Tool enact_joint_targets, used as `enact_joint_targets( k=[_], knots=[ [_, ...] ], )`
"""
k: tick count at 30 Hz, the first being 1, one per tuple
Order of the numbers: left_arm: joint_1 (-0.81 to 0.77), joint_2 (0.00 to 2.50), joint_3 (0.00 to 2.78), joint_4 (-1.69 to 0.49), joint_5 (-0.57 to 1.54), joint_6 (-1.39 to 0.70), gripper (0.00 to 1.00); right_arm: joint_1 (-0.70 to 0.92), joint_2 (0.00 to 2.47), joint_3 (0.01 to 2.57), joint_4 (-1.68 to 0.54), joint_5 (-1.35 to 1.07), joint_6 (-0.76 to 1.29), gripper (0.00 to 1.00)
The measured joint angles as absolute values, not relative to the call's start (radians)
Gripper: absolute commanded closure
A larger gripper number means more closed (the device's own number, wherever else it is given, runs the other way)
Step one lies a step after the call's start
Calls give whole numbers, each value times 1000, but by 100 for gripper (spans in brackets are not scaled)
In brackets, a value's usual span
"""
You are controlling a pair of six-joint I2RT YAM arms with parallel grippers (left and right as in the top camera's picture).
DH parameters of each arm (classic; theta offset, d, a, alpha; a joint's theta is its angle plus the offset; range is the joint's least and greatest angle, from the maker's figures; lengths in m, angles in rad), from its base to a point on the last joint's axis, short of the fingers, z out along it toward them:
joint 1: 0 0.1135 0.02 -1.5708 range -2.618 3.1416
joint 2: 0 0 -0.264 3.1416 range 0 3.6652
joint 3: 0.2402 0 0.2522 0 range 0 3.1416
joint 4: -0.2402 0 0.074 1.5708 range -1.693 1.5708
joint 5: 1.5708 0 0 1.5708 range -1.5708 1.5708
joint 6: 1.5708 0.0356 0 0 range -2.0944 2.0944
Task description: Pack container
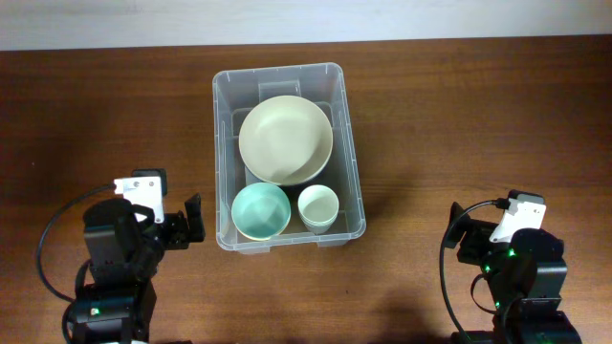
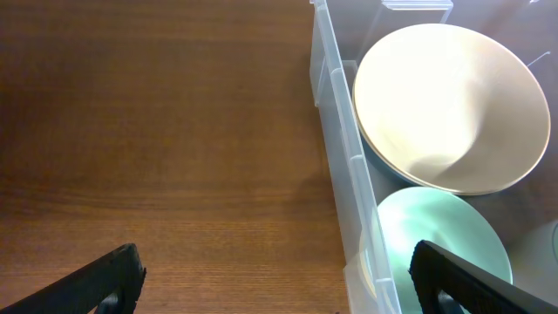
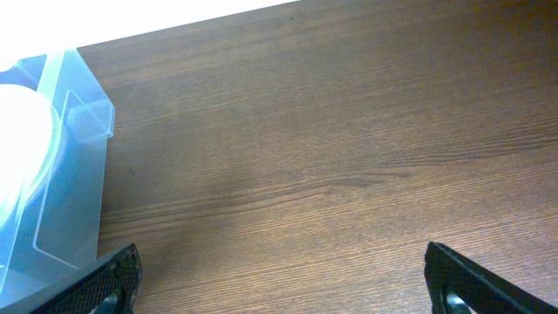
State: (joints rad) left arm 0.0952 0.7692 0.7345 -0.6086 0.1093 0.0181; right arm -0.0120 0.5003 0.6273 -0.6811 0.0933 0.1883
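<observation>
The clear plastic container [image 1: 223, 153] stands at the table's middle. Inside it lie a large cream bowl [image 1: 285, 139], a small mint-green bowl [image 1: 260, 210] and a small pale cup-like bowl [image 1: 316, 206]. In the left wrist view the container wall [image 2: 344, 174] runs down the right side, with the cream bowl [image 2: 449, 105] and the green bowl [image 2: 436, 240] behind it. My left gripper [image 1: 186, 222] [image 2: 279, 283] is open and empty, just left of the container. My right gripper [image 1: 461, 234] [image 3: 283, 283] is open and empty over bare wood, well right of the container [image 3: 61, 174].
The brown wooden table [image 1: 459, 115] extends on both sides of the container. Its far edge meets a white wall strip [image 1: 306, 19] at the top. Black cables loop beside each arm base.
</observation>
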Motion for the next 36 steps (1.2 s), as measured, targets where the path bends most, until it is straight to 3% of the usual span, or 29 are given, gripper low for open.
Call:
enact_joint_targets(
  k=[16,23,29,36],
  knots=[
    [95,769,735,-624,109,18,1,-10,554,622,-683,88,188,1],
    [95,769,735,-624,109,18,1,136,556,620,-701,90,187,1],
    [95,769,735,-624,109,19,1,160,545,612,-699,122,187,1],
    [95,769,735,-624,109,18,1,131,424,502,-554,141,185,1]
  ],
)
